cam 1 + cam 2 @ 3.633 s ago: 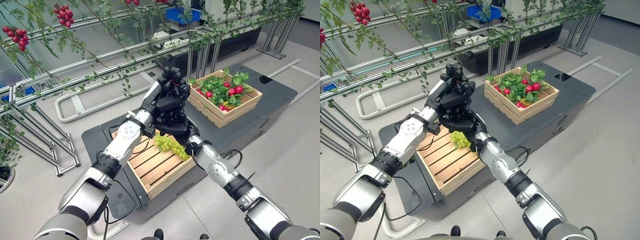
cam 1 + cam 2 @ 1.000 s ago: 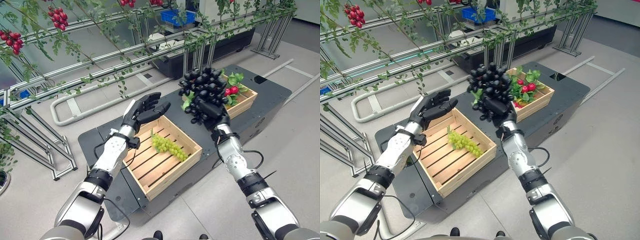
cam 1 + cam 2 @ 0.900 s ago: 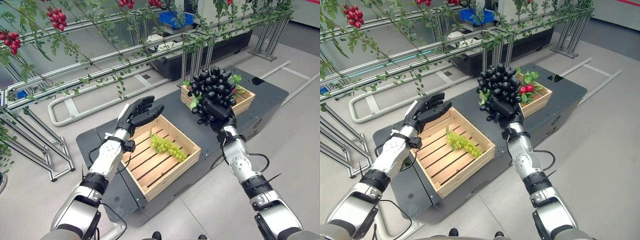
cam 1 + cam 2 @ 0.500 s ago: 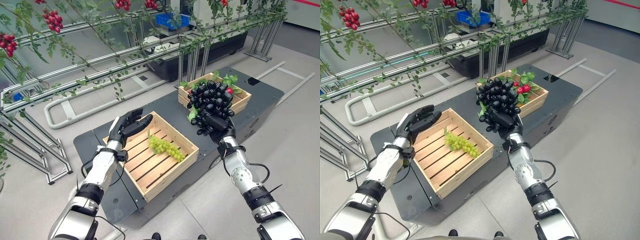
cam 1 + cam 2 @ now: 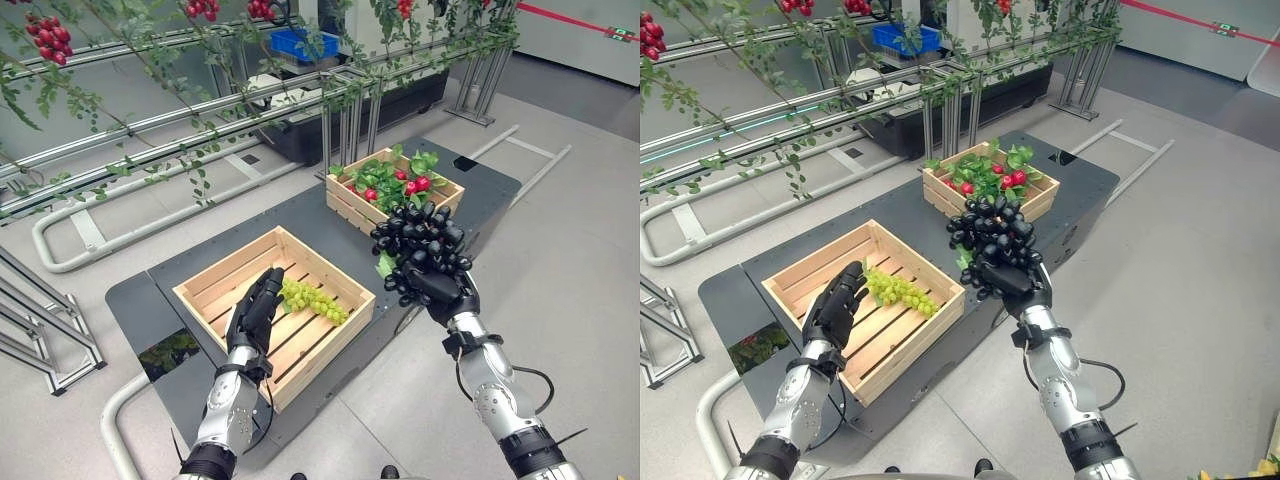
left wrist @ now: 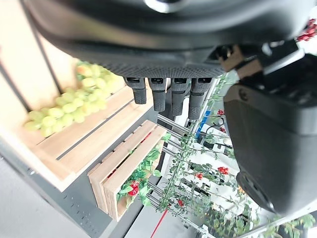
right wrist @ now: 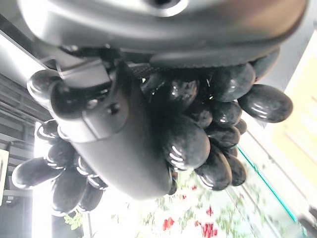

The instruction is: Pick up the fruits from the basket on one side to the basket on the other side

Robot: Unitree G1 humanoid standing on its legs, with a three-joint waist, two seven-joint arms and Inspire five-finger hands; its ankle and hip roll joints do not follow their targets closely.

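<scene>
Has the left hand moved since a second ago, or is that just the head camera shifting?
Yes. The left hand has dropped from above the near crate's far left corner to low over its front slats, beside the green grapes.

Bunch of black grapes [image 5: 420, 245] held aloft between two wooden crates; green grapes [image 5: 312, 299] lying in near crate [image 5: 215, 280]; red fruits among leaves in far crate [image 5: 345, 203].
</scene>
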